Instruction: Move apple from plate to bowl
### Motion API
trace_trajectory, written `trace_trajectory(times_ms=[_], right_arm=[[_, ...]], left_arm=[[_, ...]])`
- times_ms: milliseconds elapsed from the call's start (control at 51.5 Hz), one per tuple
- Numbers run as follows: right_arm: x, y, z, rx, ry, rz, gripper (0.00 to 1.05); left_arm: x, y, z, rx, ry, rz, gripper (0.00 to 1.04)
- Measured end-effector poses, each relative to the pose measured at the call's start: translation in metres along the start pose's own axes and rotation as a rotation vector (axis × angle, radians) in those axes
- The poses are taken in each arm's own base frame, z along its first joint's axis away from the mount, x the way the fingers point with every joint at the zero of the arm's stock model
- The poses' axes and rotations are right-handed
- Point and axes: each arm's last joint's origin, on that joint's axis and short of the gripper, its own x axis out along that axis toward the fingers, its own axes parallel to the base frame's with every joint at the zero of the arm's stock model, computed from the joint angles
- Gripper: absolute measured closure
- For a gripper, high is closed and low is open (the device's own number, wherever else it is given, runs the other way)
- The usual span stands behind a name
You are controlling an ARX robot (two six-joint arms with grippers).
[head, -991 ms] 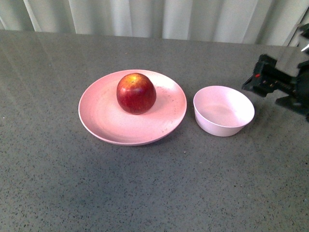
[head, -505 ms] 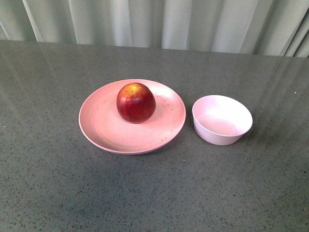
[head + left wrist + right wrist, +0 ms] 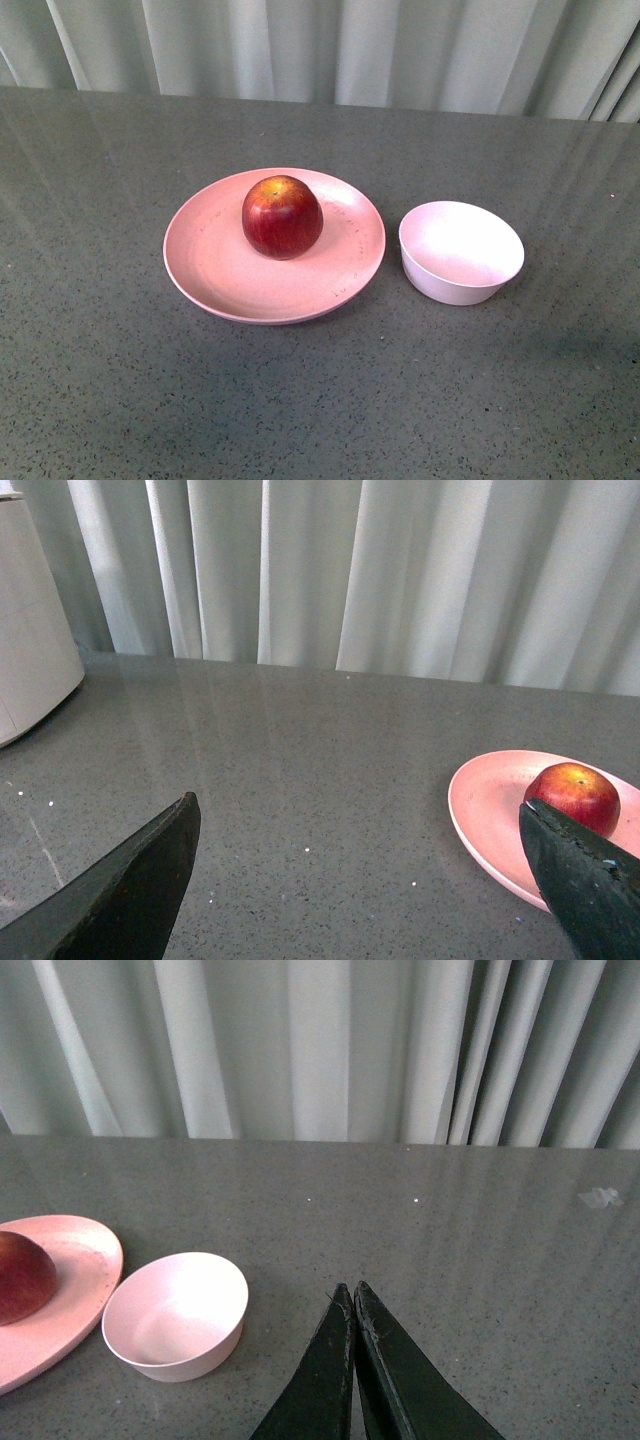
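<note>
Left gripper (image 3: 357, 808): jaws spread wide, gripping nothing. Right gripper (image 3: 351, 1290): jaws pressed together, tips meeting, nothing between them. Apple (image 3: 282, 217) sits on the plate (image 3: 210, 270), toward its far side. Bowl (image 3: 461, 252) stands on the table (image 3: 300, 400) just right of the plate, apparently a thin gap, not touching.

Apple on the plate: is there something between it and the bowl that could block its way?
Nothing visible blocks it. The apple sits on the plate, and the bowl stands empty just beside the plate. Between them lie only the plate's low rim and a narrow strip of bare table.
</note>
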Motion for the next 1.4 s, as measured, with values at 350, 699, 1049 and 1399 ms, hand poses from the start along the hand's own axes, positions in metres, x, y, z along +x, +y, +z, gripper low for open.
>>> trace_trajectory(times_ms=[350,699,1049,1399], right_arm=[[-0.015,0.0,-0.004,-0.001,-0.031,-0.002,1.03],[-0.028,0.0,-0.003,-0.001,-0.033,-0.002,1.03],[-0.039,0.0,-0.008,-0.001,-0.002,0.002,1.03],[-0.045,0.0,-0.007,-0.002,-0.028,-0.002,1.03]], left_arm=[[0.0,0.0,0.0,0.0,0.0,0.0,0.09],[0.0,0.0,0.0,0.0,0.0,0.0,0.09],[0.0,0.0,0.0,0.0,0.0,0.0,0.09],[0.0,0.0,0.0,0.0,0.0,0.0,0.09]])
